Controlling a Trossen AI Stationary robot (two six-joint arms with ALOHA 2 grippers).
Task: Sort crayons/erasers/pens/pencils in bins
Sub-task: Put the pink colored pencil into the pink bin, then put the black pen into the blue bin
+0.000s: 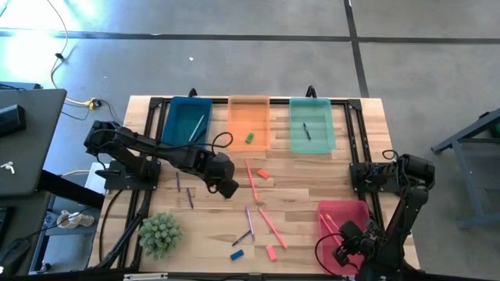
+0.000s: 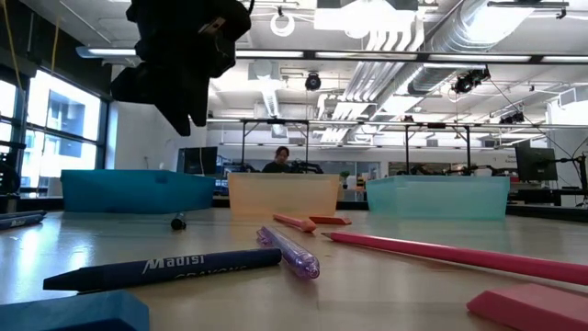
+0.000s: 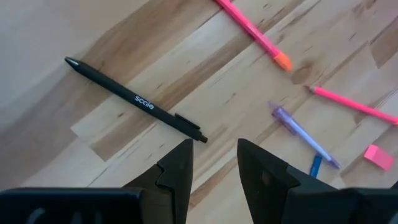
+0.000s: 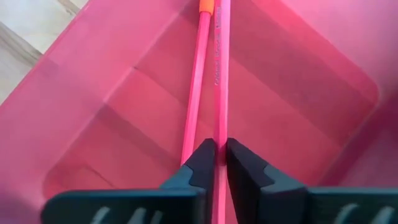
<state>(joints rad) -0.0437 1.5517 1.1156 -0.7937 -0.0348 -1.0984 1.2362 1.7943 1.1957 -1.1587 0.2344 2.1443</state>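
A black pen (image 3: 137,99) lies flat on the wooden table, just ahead of my left gripper (image 3: 214,162), which hangs open above the table's middle (image 1: 226,187) and touches nothing. My right gripper (image 4: 216,165) is low inside the pink-red bin (image 1: 344,222) at the near right, shut on a pink pencil (image 4: 221,74). A second pink pencil (image 4: 198,87) lies beside it on the bin's floor. The blue bin (image 1: 187,121), orange bin (image 1: 249,117) and teal bin (image 1: 312,125) stand along the far edge. A green eraser (image 1: 249,138) lies in the orange bin. My right gripper has the pink pencil's near stretch (image 4: 219,134) pinched between its two fingers. The fingers come from above, slanting down, and the pencil runs on ahead of them. It lies along the bin's floor next to the other pencil.
Loose on the table are a pink pencil (image 1: 251,181), a pink eraser (image 1: 262,173), purple pens (image 1: 190,197) (image 1: 249,222), another pink pencil (image 1: 272,228), a blue eraser (image 1: 237,254) and a pink eraser (image 1: 270,252). A small green plant (image 1: 160,234) stands near left.
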